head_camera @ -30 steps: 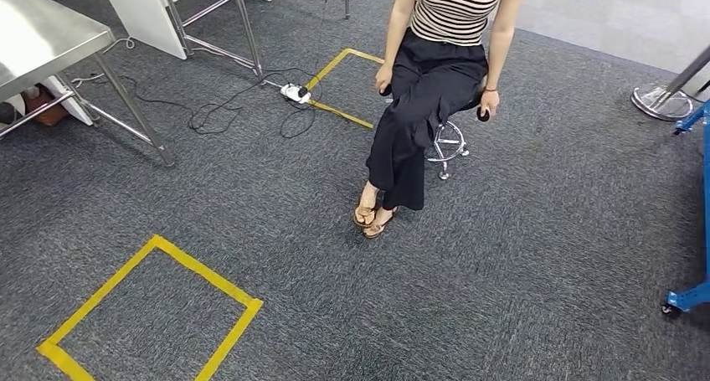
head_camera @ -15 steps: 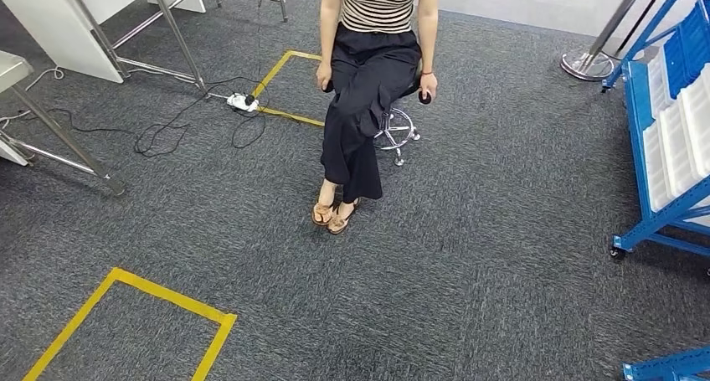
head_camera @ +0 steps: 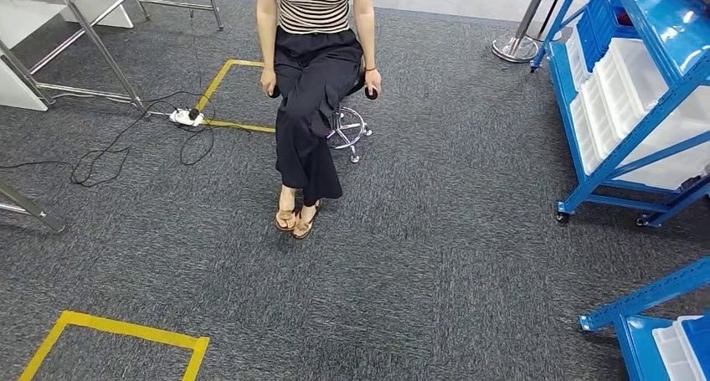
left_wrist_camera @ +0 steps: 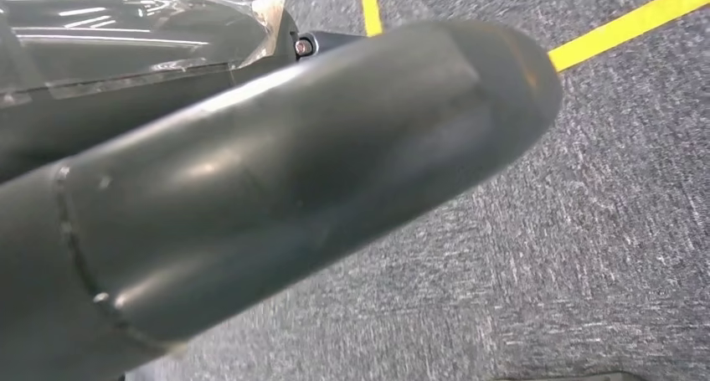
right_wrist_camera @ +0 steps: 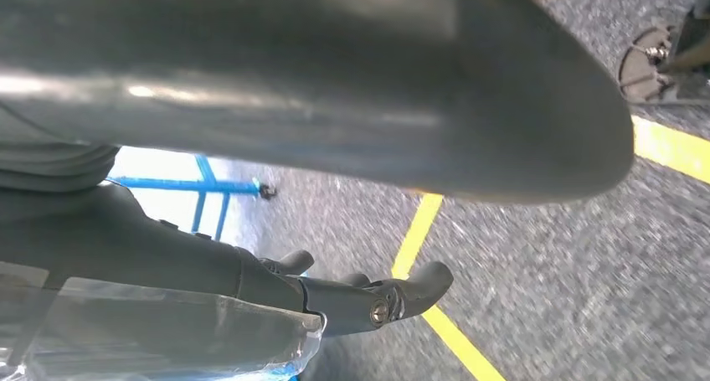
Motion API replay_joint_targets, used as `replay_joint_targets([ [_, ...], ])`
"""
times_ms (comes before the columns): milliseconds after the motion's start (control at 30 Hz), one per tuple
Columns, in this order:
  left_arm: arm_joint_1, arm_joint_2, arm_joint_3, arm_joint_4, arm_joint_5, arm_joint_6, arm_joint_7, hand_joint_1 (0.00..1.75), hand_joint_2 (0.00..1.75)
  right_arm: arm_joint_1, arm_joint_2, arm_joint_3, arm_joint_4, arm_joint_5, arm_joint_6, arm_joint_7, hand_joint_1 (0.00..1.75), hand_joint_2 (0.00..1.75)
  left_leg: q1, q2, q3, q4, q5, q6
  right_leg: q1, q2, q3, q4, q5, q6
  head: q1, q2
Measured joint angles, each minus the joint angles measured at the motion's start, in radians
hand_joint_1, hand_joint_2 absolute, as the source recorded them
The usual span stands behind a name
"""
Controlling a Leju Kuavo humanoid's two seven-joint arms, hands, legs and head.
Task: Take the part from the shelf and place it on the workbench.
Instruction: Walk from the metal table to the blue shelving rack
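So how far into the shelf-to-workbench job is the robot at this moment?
Barely started. Nothing looks done: the blue metal shelf rack with white plastic bins stands off to the right across grey carpet. The right hand appears to hold nothing; the left hand's state is unclear. Reaching the shelf, taking a part and placing it remain.

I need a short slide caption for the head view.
Person seated on a stool on grey carpet, blue metal shelf with white bins at right.

Bright even light, blurred wrist views
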Motion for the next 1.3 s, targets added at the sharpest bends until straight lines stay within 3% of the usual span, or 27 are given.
replay_joint_targets([
  [33, 0.000, -0.001, 0.000, 0.000, -0.002, 0.000, 0.000, 0.00, 0.00, 0.000, 0.000, 0.000, 0.000, 0.000, 0.000, 0.001, 0.00, 0.00, 0.001, 0.014, 0.001, -0.006, 0.004, 0.007, 0.001, -0.023, -0.021, 0.038, -0.020, -0.001, 0.003, 0.000],
  [100, 0.002, -0.003, 0.001, 0.000, -0.004, 0.000, 0.001, 0.00, 0.00, -0.003, -0.001, -0.001, 0.000, 0.003, 0.000, 0.002, 0.00, 0.00, -0.002, 0.043, -0.001, -0.009, 0.007, 0.014, 0.000, -0.069, -0.085, 0.169, -0.078, -0.007, 0.007, 0.000],
  [167, 0.003, -0.005, 0.003, 0.000, -0.002, -0.001, 0.003, 0.00, 0.00, -0.003, -0.002, -0.001, 0.000, 0.006, 0.000, 0.004, 0.00, 0.00, -0.005, 0.072, -0.004, -0.008, 0.006, 0.015, -0.004, -0.083, -0.128, 0.267, -0.112, -0.002, 0.009, 0.000],
  [200, 0.003, -0.006, 0.004, 0.000, -0.002, -0.001, 0.004, 0.00, 0.00, -0.002, -0.003, -0.001, 0.000, 0.008, 0.001, 0.006, 0.00, 0.00, -0.005, 0.085, -0.005, -0.008, 0.006, 0.014, -0.006, -0.088, -0.123, 0.265, -0.108, 0.006, 0.009, 0.000],
  [233, 0.003, -0.008, 0.005, 0.000, -0.001, -0.001, 0.005, 0.00, 0.00, 0.000, -0.004, -0.001, 0.000, 0.009, 0.001, 0.007, 0.00, 0.00, -0.005, 0.096, -0.004, -0.007, 0.005, 0.013, -0.009, -0.095, -0.094, 0.219, -0.089, 0.015, 0.009, 0.000],
  [300, 0.002, -0.010, 0.006, 0.000, 0.002, -0.001, 0.007, 0.00, 0.00, -0.001, -0.006, -0.001, 0.000, 0.014, 0.002, 0.008, 0.00, 0.00, -0.008, 0.117, -0.002, -0.004, 0.001, 0.005, -0.011, -0.131, -0.007, 0.072, -0.044, 0.028, 0.010, 0.000],
  [367, 0.001, -0.011, 0.008, 0.000, 0.006, 0.000, 0.010, 0.00, 0.00, -0.005, -0.007, -0.001, 0.000, 0.017, 0.005, 0.010, 0.00, 0.00, -0.012, 0.135, -0.001, 0.001, -0.004, -0.006, -0.008, -0.155, 0.042, -0.014, -0.021, 0.021, 0.009, 0.000],
  [433, -0.001, -0.014, 0.011, 0.000, 0.007, 0.000, 0.011, 0.00, 0.00, -0.004, -0.008, -0.001, 0.001, 0.018, 0.006, 0.011, 0.00, 0.00, -0.011, 0.150, 0.003, 0.000, -0.005, -0.019, -0.003, -0.143, 0.037, -0.022, -0.018, 0.005, 0.007, 0.000],
  [467, -0.002, -0.014, 0.012, 0.000, 0.007, 0.000, 0.011, 0.00, 0.00, -0.002, -0.008, -0.001, 0.001, 0.018, 0.007, 0.011, 0.00, 0.00, -0.007, 0.149, 0.004, 0.002, -0.008, -0.026, -0.004, -0.133, 0.037, -0.024, -0.016, -0.002, 0.007, 0.000],
  [533, -0.003, -0.016, 0.014, 0.000, 0.007, 0.000, 0.011, 0.00, 0.00, -0.002, -0.009, -0.001, 0.001, 0.018, 0.007, 0.011, 0.00, 0.00, 0.000, 0.111, -0.011, 0.046, -0.043, -0.036, -0.008, -0.114, 0.041, -0.030, -0.010, -0.016, 0.003, 0.000],
  [600, -0.001, -0.016, 0.016, 0.000, 0.008, 0.000, 0.012, 0.00, 0.00, -0.004, -0.008, -0.001, 0.001, 0.020, 0.007, 0.011, 0.00, 0.00, 0.003, 0.059, -0.064, 0.168, -0.113, -0.041, -0.007, -0.094, 0.042, -0.031, -0.006, -0.024, -0.003, 0.000],
  [667, 0.002, -0.016, 0.016, 0.000, 0.009, 0.000, 0.015, 0.00, 0.00, -0.004, -0.008, -0.001, 0.001, 0.022, 0.008, 0.011, 0.00, 0.00, 0.004, 0.041, -0.121, 0.284, -0.154, -0.041, -0.003, -0.071, 0.041, -0.030, -0.004, -0.027, -0.004, 0.000],
  [700, 0.003, -0.016, 0.017, 0.000, 0.009, 0.000, 0.017, 0.00, 0.00, -0.003, -0.008, -0.001, 0.001, 0.024, 0.009, 0.011, 0.00, 0.00, 0.004, 0.038, -0.128, 0.293, -0.143, -0.039, -0.001, -0.057, 0.042, -0.030, -0.004, -0.027, -0.004, 0.000],
  [733, 0.003, -0.015, 0.017, 0.000, 0.009, 0.000, 0.018, 0.00, 0.00, -0.002, -0.008, -0.001, 0.001, 0.025, 0.009, 0.012, 0.00, 0.00, 0.004, 0.033, -0.114, 0.257, -0.111, -0.035, 0.001, -0.043, 0.044, -0.030, -0.004, -0.026, -0.003, 0.000],
  [800, 0.003, -0.014, 0.017, 0.000, 0.009, 0.000, 0.021, 0.00, 0.00, -0.003, -0.007, -0.001, 0.001, 0.026, 0.009, 0.012, 0.00, 0.00, 0.003, -0.006, -0.051, 0.116, -0.034, -0.024, 0.003, -0.018, 0.047, -0.029, -0.004, -0.025, -0.003, 0.000],
  [833, 0.003, -0.013, 0.018, 0.000, 0.009, 0.000, 0.023, 0.00, 0.00, -0.005, -0.006, -0.001, 0.001, 0.027, 0.009, 0.012, 0.00, 0.00, 0.003, -0.026, -0.025, 0.058, -0.012, -0.021, 0.005, -0.007, 0.046, -0.027, -0.004, -0.024, -0.003, 0.000],
  [900, 0.003, -0.013, 0.019, 0.000, 0.009, 0.000, 0.028, 0.00, 0.00, -0.007, -0.004, -0.001, 0.001, 0.029, 0.009, 0.012, 0.00, 0.00, 0.000, -0.043, -0.007, 0.015, -0.004, -0.017, 0.005, 0.010, 0.038, -0.026, 0.000, -0.017, -0.003, 0.000],
  [967, 0.001, -0.013, 0.022, 0.000, 0.008, 0.001, 0.031, 0.00, 0.00, -0.006, -0.002, 0.000, 0.001, 0.031, 0.010, 0.013, 0.00, 0.00, -0.002, -0.022, -0.008, 0.009, 0.002, -0.010, 0.000, 0.022, 0.026, -0.025, 0.005, -0.007, -0.002, 0.000],
  [1033, 0.000, -0.014, 0.024, 0.000, 0.007, 0.003, 0.031, 0.00, 0.00, -0.004, -0.001, 0.000, 0.001, 0.030, 0.009, 0.013, 0.00, 0.00, 0.000, 0.003, -0.008, -0.002, 0.010, 0.003, 0.001, -0.012, -0.001, 0.013, -0.014, -0.005, 0.000, 0.000],
  [1100, 0.001, -0.014, 0.026, 0.000, 0.004, 0.003, 0.031, 0.00, 0.00, -0.006, 0.000, 0.000, 0.001, 0.027, 0.008, 0.014, 0.00, 0.00, -0.001, 0.033, -0.009, -0.006, 0.014, 0.011, 0.002, -0.063, -0.060, 0.126, -0.068, -0.010, 0.005, 0.000],
  [1167, 0.003, -0.014, 0.027, 0.000, -0.001, -0.001, 0.033, 0.00, 0.00, -0.006, 0.000, -0.001, 0.001, 0.021, 0.007, 0.013, 0.00, 0.00, -0.003, 0.063, -0.012, -0.006, 0.013, 0.013, -0.001, -0.082, -0.118, 0.249, -0.112, -0.007, 0.008, 0.000],
  [1200, 0.003, -0.014, 0.027, 0.000, -0.005, -0.002, 0.035, 0.00, 0.00, -0.005, 0.000, -0.001, 0.001, 0.019, 0.006, 0.012, 0.00, 0.00, -0.004, 0.077, -0.013, -0.006, 0.013, 0.012, -0.004, -0.086, -0.125, 0.269, -0.115, -0.001, 0.008, 0.000],
  [1233, 0.002, -0.014, 0.027, 0.000, -0.008, -0.003, 0.036, 0.00, 0.00, -0.003, 0.000, -0.001, 0.001, 0.018, 0.006, 0.011, 0.00, 0.00, -0.004, 0.090, -0.013, -0.005, 0.013, 0.011, -0.007, -0.090, -0.110, 0.247, -0.102, 0.008, 0.009, 0.000],
  [1300, 0.001, -0.014, 0.027, 0.000, -0.011, -0.003, 0.037, 0.00, 0.00, -0.003, -0.002, -0.001, 0.001, 0.019, 0.006, 0.009, 0.00, 0.00, -0.004, 0.111, -0.011, -0.003, 0.010, 0.006, -0.012, -0.122, -0.030, 0.109, -0.056, 0.025, 0.010, 0.000],
])
